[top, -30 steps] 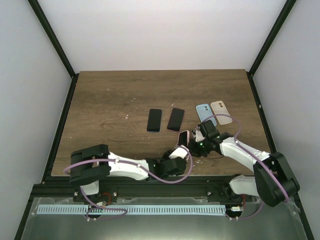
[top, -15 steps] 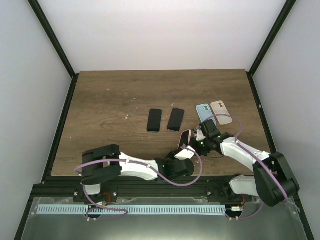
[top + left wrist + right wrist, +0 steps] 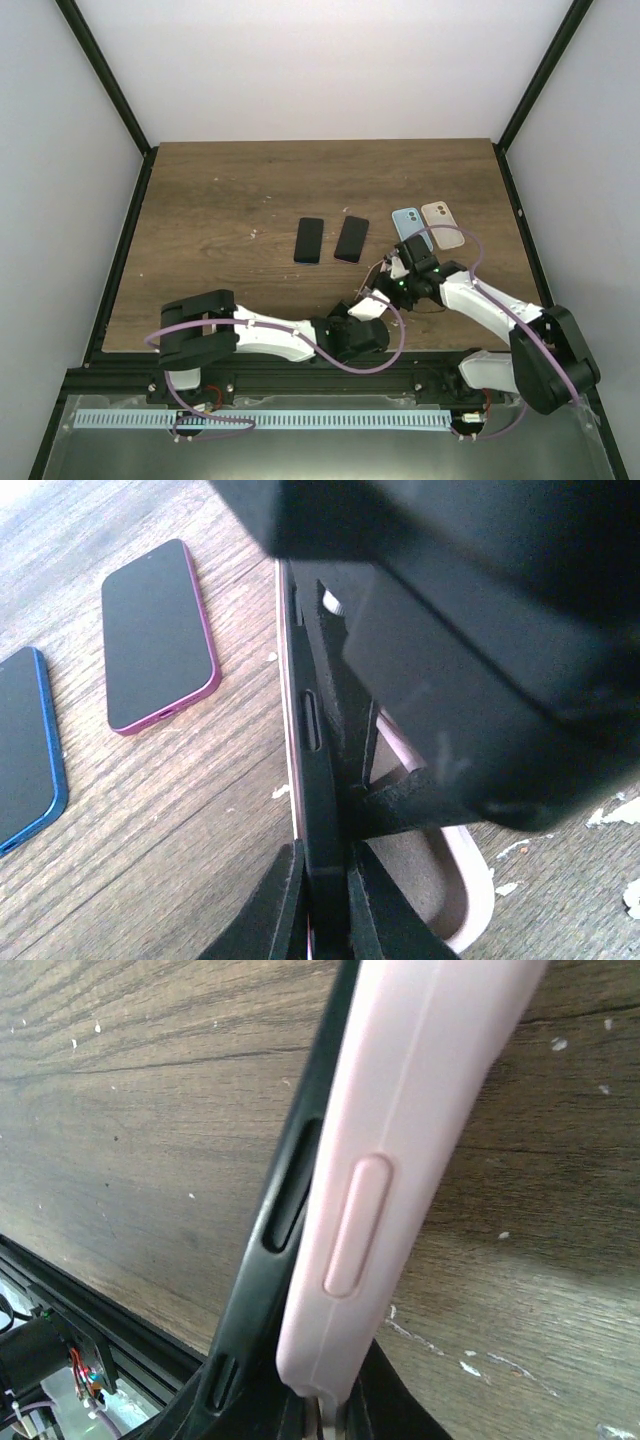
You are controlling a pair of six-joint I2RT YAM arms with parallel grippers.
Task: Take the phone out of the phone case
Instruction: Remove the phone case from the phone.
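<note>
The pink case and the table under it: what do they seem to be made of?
The pink case looks like soft silicone or rubber with a matte finish: no sharp reflections, rounded edges, a moulded button bump. The table looks like dark wood or wood-pattern laminate: grain lines, small white chips; which one, I cannot tell.

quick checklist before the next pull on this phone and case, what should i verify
1. Left pincer shut on the phone edge: ok.
2. Right pincer shut on the pink case: ok.
3. Phone free of the case: not ok, it sits against the case along one long edge.
4. Far corners released: cannot tell, hidden.
5. Purple phone and blue phone lie flat, apart from the work: ok.
</note>
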